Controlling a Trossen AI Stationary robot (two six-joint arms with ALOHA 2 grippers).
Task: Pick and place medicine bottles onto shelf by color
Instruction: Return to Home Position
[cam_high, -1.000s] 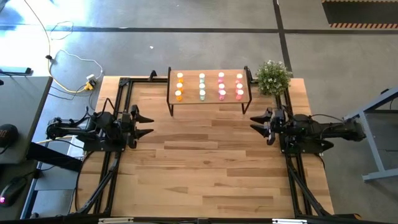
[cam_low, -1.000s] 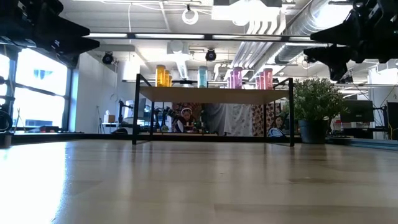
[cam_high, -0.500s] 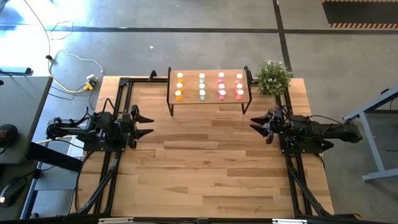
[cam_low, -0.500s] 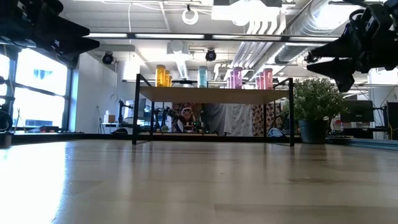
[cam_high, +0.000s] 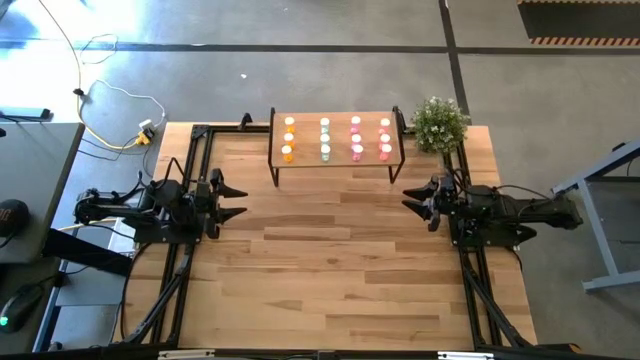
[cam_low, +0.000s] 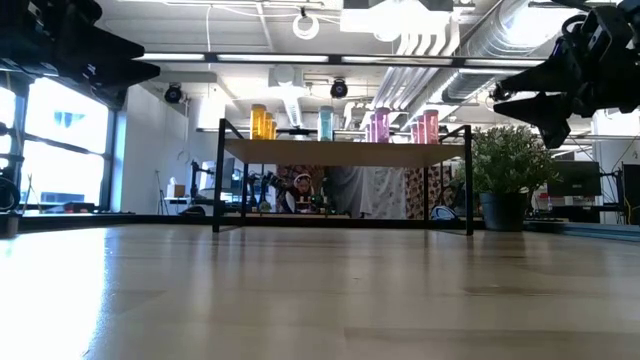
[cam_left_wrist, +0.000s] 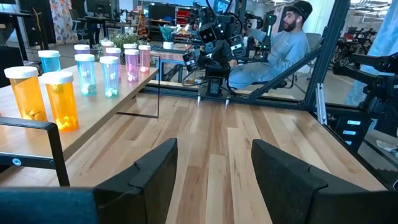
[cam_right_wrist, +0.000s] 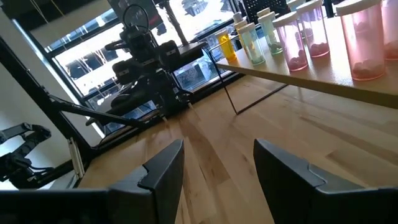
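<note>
Here, from my remote desk, all twelve medicine bottles (cam_high: 325, 137) stand upright on the shelf (cam_high: 307, 141) near the far edge of the table (cam_high: 330, 270), white caps on. They form four columns of three: orange bottles (cam_high: 289, 137) at the left end, pale green bottles (cam_high: 325, 152) next, then two columns of pink bottles (cam_high: 356, 137). In my wrist views the nearer bottles show a little something lying at the bottom. A broad stretch of bare wood lies in front of the shelf and between my two arms. The left gripper (cam_high: 240, 200) hangs at the table's left side, fingers spread, holding nothing. The right gripper (cam_high: 408, 199) faces it from the right side, likewise spread and holding nothing, near the shelf's front right leg but apart from it. A potted plant (cam_high: 438, 124) sits just beside the shelf's right end. A person (cam_left_wrist: 273, 53) sits beyond the right arm
</note>
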